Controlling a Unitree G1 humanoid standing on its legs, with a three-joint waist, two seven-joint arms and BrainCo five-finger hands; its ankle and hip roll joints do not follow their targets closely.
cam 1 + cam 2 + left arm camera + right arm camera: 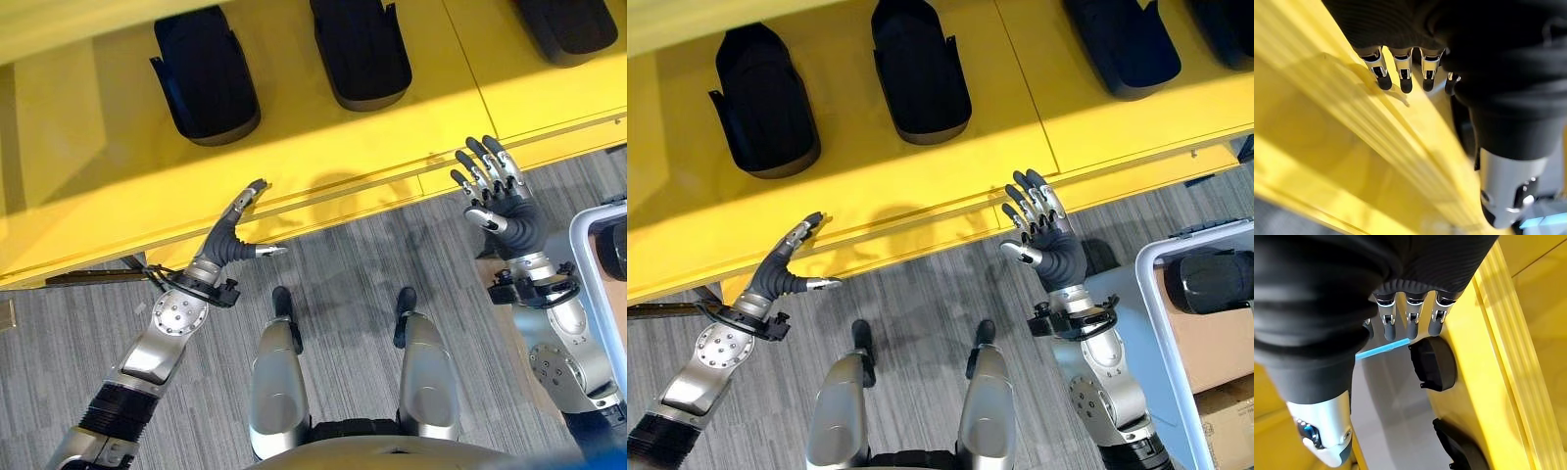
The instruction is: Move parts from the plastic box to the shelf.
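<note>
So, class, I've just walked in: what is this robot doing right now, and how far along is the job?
The robot stands at a yellow shelf that already carries several dark moulded plastic parts. Both hands are empty with fingers straight: the left hand at the shelf's front edge, the right hand raised just before it. To its right, a white-rimmed plastic box holds another dark part, not yet picked up.

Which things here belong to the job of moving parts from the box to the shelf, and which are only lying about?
Job:
yellow shelf
black parts on it
plastic box with one black part
left hand, open
right hand, open

Lying about:
cardboard boxes
grey carpet
</note>
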